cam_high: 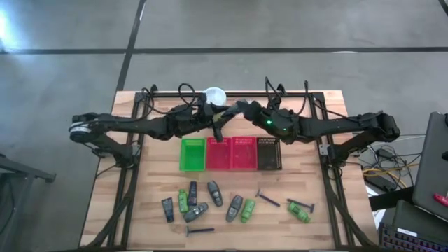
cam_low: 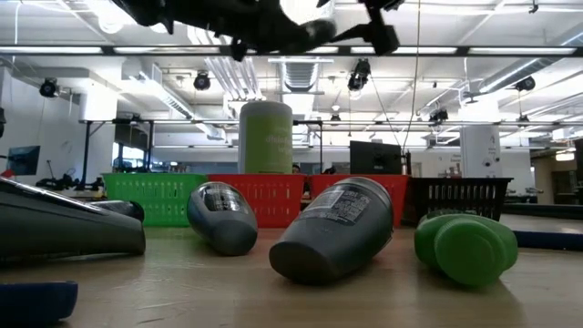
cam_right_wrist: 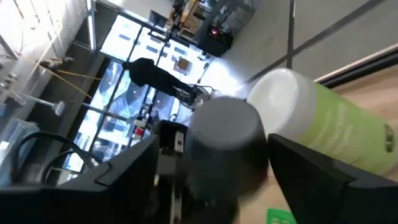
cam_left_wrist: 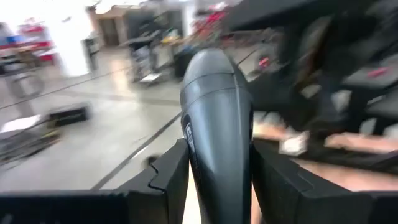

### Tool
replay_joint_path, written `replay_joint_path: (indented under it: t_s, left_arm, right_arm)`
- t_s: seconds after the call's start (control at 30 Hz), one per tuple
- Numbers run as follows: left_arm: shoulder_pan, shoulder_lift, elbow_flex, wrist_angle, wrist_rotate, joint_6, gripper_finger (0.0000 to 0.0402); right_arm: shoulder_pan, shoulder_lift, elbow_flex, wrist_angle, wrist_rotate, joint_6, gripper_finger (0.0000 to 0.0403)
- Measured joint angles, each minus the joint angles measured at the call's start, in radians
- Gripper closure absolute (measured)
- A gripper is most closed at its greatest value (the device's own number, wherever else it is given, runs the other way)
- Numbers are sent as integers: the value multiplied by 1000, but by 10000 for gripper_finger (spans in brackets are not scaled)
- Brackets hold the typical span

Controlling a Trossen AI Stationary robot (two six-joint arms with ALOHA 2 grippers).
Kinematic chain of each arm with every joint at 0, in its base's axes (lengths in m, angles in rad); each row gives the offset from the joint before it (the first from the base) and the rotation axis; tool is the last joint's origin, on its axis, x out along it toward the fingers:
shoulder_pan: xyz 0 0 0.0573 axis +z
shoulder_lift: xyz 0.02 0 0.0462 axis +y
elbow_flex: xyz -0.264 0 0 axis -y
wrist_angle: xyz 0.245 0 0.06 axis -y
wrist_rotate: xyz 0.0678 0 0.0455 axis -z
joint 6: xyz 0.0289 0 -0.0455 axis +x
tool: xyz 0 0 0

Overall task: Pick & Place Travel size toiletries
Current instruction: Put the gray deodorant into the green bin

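Your two arms meet above the far side of the worktop (cam_high: pixel 147 210), just behind the row of mesh baskets: green basket (cam_high: pixel 192 155), two red baskets (cam_high: pixel 232 153), dark basket (cam_high: pixel 269 154). A dark grey tube (cam_left_wrist: pixel 217 124) stands between the fingers (cam_left_wrist: pixel 166 177) of your left end effector (cam_high: pixel 215 131), which is narrowed around it, a finger pressed to each side. The same tube's blunt end fills the right wrist view, sitting between the fingers of your right end effector (cam_high: pixel 238 110), whose jaws stand wide on either side of it; you cannot tell from here whether they touch it. The white-and-green canister (cam_right_wrist: pixel 317 118) stands just beyond. The rest of the toiletries lie scattered on the near half of the worktop, well apart from both end effectors: grey tubes (cam_high: pixel 214 193), green tubes (cam_high: pixel 299 213), thin blue razors (cam_high: pixel 268 199).
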Motion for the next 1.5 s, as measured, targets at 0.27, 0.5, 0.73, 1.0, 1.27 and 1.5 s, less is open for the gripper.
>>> replay_joint_path:
  t_s: [0.27,0.5,0.73,1.0,1.27,1.5]
  left_arm:
    - [-11,-199,0,-458,-202,-8,250]
    - [-115,-355,-5,-948,-400,-709,250]
    - [-431,-313,-64,-1163,-655,-1325,250]
    - [-638,-53,-91,-1204,-735,-1529,250]
    - [-606,160,-94,-1296,-629,-1861,250]
    - [-620,171,-95,-1226,-607,-1732,250]
  right_arm:
    - [4,-118,19,-283,40,-14,37]
    - [-6,-212,17,-568,83,54,42]
    - [-35,-284,13,-716,22,-26,56]
    - [-71,-313,10,-731,-15,-154,69]
    - [-82,-317,5,-745,-82,-180,66]
    - [-82,-315,3,-748,-97,-178,53]
